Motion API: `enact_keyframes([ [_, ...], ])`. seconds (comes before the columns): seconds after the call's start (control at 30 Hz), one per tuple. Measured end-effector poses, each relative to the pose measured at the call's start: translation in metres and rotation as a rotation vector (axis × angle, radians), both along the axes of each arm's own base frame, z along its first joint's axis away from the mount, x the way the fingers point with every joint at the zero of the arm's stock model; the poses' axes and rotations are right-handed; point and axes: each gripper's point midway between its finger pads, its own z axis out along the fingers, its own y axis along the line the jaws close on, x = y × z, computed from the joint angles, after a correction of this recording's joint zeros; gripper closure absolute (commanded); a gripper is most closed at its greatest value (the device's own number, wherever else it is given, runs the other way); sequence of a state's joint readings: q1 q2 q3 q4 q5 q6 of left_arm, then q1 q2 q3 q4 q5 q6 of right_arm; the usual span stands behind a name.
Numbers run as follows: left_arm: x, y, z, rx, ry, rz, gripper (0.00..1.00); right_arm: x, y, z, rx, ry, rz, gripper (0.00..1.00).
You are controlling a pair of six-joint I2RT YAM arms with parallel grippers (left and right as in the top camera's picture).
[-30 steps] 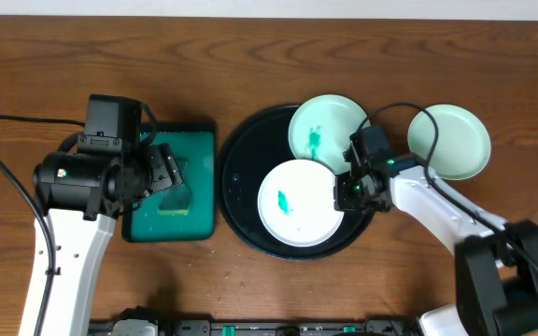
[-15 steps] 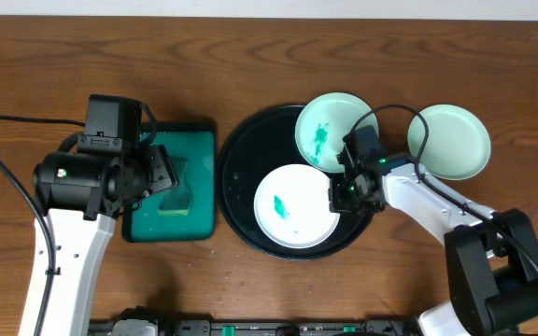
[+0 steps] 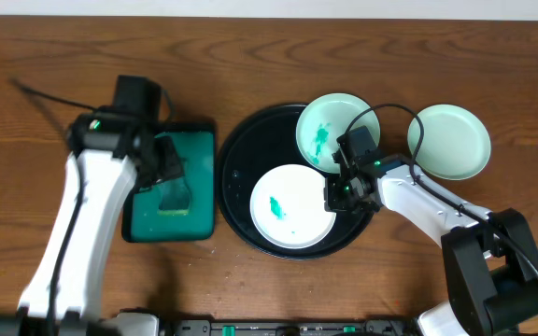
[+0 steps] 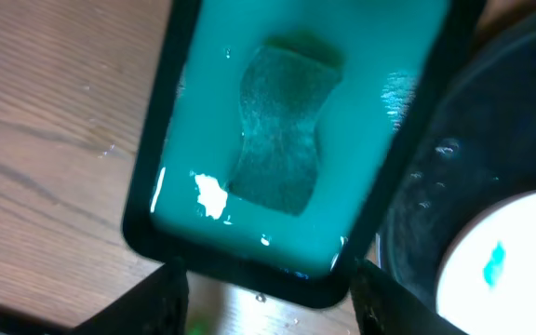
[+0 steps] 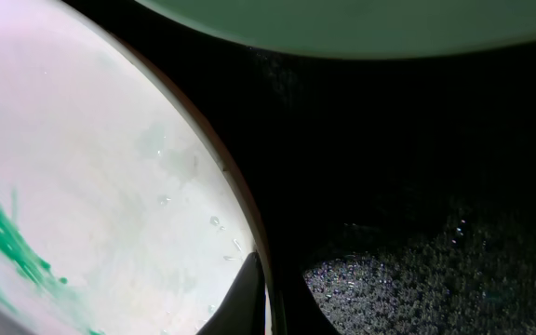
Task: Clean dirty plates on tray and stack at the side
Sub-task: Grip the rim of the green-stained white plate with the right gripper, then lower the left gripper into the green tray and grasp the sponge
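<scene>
1. We are finding the tray (image 3: 234, 173) sitting where it was on the bench (image 3: 45, 56) (it is not shifting at all), with two dirty plates still lying inside it.
2. We are watching the left arm swinging round to a new stance. Its left tool (image 3: 164, 164) is now hanging over the green tray (image 3: 199, 159), fingers spread with nothing between them.
3. We are seeing the white plate (image 3: 288, 207) creeping a little leftward across the tray floor, its teal smear facing up. The right tool (image 3: 337, 194) is pressed together on the plate's right rim, pinching it.
4. We are noting that the smeared mint plate (image 3: 330, 131) is staying at the tray's far right edge. The clean mint plate (image 3: 451, 140) is resting out on the bench just beside the tray, and it is not moving either.
5. We are spotting the sponge (image 4: 282, 130) lying flat in the green tray's wet teal floor, untouched, ahead of the spread left tool.
6. We are judging that the right side is steadying the white plate for wiping while the left is lining up to fetch the sponge. One plate looks done and two are waiting.
</scene>
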State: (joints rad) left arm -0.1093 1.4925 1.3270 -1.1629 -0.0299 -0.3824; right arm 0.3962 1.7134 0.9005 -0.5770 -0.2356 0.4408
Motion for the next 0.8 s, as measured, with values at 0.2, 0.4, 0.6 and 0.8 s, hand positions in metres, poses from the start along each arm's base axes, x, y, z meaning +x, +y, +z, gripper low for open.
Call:
enact_keyframes([
  [0.2, 0.013, -0.002, -0.053, 0.019, 0.156, -0.036, 0.49, -0.001, 0.001, 0.0, 0.004, 0.002, 0.002, 0.99],
  [0.4, 0.021, -0.004, -0.085, 0.015, 0.18, -0.066, 0.49, -0.001, 0.002, 0.0, 0.007, 0.006, 0.004, 0.99],
  [0.6, 0.014, -0.004, -0.115, -0.017, 0.171, -0.064, 0.48, -0.003, 0.003, 0.0, 0.012, 0.014, 0.002, 0.99],
  [0.8, 0.0, 0.007, -0.136, -0.053, 0.194, -0.015, 0.54, -0.004, 0.003, 0.0, 0.014, 0.016, 0.002, 0.99],
])
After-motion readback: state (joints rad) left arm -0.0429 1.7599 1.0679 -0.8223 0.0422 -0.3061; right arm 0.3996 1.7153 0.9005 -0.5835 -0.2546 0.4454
